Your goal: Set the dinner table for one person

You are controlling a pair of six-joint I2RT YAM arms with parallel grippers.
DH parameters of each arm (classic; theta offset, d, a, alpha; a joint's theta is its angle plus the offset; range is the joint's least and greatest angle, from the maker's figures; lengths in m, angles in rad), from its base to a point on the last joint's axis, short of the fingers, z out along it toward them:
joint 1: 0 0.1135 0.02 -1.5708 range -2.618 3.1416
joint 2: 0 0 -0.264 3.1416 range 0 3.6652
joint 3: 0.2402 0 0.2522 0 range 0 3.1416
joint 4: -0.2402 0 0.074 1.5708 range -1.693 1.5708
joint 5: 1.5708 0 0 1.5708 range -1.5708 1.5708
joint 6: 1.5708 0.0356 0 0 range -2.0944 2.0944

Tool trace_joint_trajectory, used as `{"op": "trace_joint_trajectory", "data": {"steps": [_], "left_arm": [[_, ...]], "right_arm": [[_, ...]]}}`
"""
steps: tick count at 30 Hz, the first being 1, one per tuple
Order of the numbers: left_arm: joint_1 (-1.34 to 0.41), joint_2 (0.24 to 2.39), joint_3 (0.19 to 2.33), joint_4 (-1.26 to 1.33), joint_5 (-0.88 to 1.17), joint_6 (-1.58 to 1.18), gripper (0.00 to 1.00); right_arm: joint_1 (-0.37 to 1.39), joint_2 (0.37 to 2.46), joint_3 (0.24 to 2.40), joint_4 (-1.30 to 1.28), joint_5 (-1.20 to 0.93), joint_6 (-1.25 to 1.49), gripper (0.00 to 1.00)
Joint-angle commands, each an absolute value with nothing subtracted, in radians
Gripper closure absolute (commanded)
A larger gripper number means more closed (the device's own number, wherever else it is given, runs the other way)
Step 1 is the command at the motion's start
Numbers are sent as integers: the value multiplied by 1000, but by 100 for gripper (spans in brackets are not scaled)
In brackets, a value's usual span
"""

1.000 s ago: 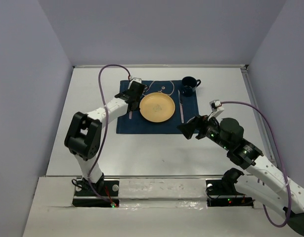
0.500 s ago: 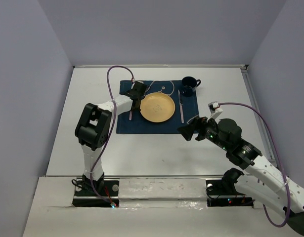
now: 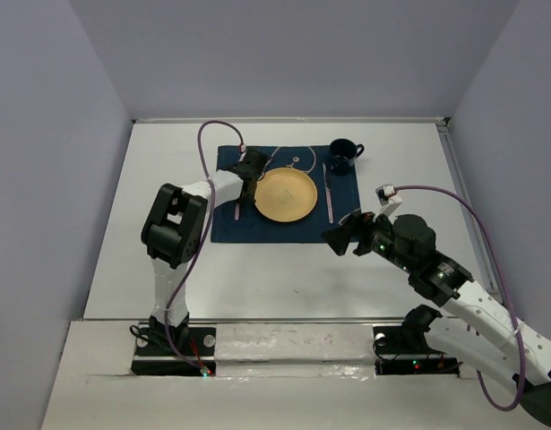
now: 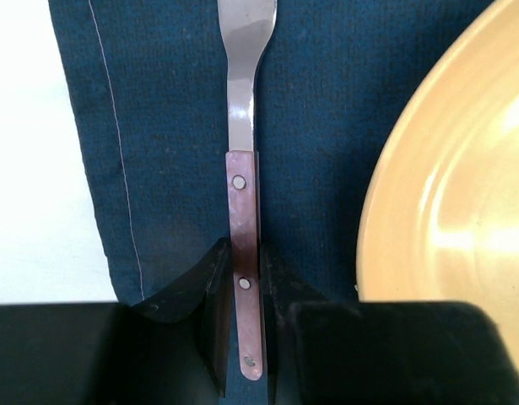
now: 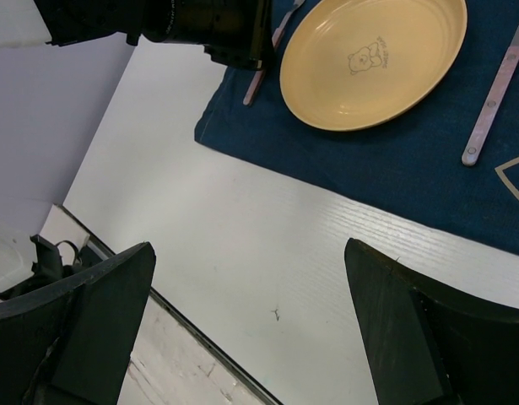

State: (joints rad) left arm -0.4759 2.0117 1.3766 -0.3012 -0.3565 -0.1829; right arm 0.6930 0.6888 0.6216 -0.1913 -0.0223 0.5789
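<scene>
Plainly, the dinner table [image 3: 284,273] is flat and white, left gripper [image 4: 244,257] pinching fork [image 4: 241,126].

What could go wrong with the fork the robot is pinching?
The left end effector is shut on the fork handle, close beside the plate. A sideways slip could knock the fork against the plate. The grip is near the handle's end, so the fork might tilt or twist. Pulling away without opening could drag the fork crooked on the placemat.
</scene>
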Motion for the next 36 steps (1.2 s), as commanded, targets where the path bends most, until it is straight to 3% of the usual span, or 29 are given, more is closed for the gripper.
{"op": "trace_joint_trajectory", "data": {"steps": [1, 2, 9, 10, 22, 29, 36], "left_arm": [[-474, 2006, 1419, -350, -370, -193, 82], [-474, 2002, 1419, -351, -370, -196, 65], [-474, 1962, 1445, -391, -391, -215, 17], [-474, 1941, 1457, -405, -396, -216, 1], [-474, 1579, 1536, -396, -384, -230, 1], [-476, 1179, 1255, -169, -194, -247, 1], [-476, 824, 996, -8, -141, -241, 1]], "right_arm": [[689, 680, 624, -169, -6, 565, 0], [689, 681, 627, -170, -8, 566, 0], [689, 683, 646, -176, -9, 561, 0], [689, 684, 650, -179, -5, 560, 0], [689, 673, 778, -290, 57, 532, 0], [689, 644, 841, -325, 100, 493, 0], [689, 580, 899, -328, 144, 460, 0]]}}
